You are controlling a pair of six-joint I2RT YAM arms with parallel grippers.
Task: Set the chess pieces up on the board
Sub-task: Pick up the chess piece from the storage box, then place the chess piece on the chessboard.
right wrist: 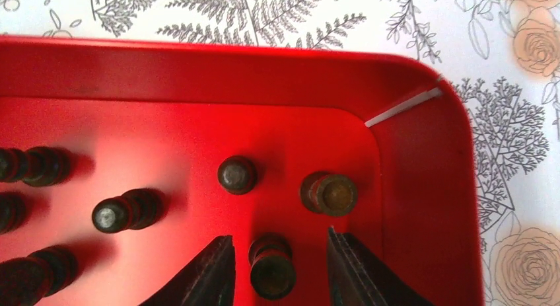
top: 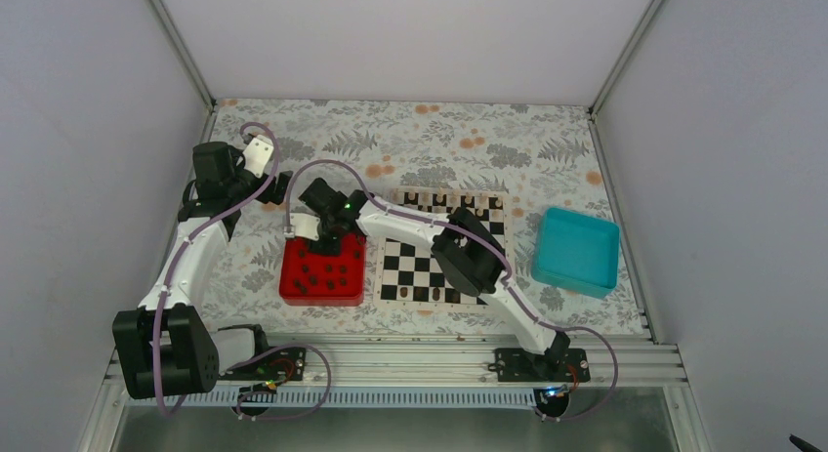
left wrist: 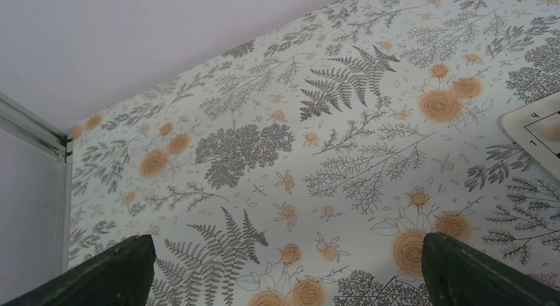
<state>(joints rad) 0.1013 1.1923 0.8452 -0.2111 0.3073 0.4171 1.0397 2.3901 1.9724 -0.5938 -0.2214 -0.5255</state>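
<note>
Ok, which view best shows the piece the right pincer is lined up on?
Right wrist: it looks down close on the piece in the red tray, between the fingers of the open right pincer. Top external shows only dark dots in the tray, the arm covering this one. Left wrist misses it.

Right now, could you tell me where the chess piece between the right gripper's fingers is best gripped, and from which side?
Grip the dark chess piece around its body just under the rounded head, coming straight down from above. It seems to stand upright in the red tray, the right gripper straddles it without touching, and both flanks look clear.
</note>
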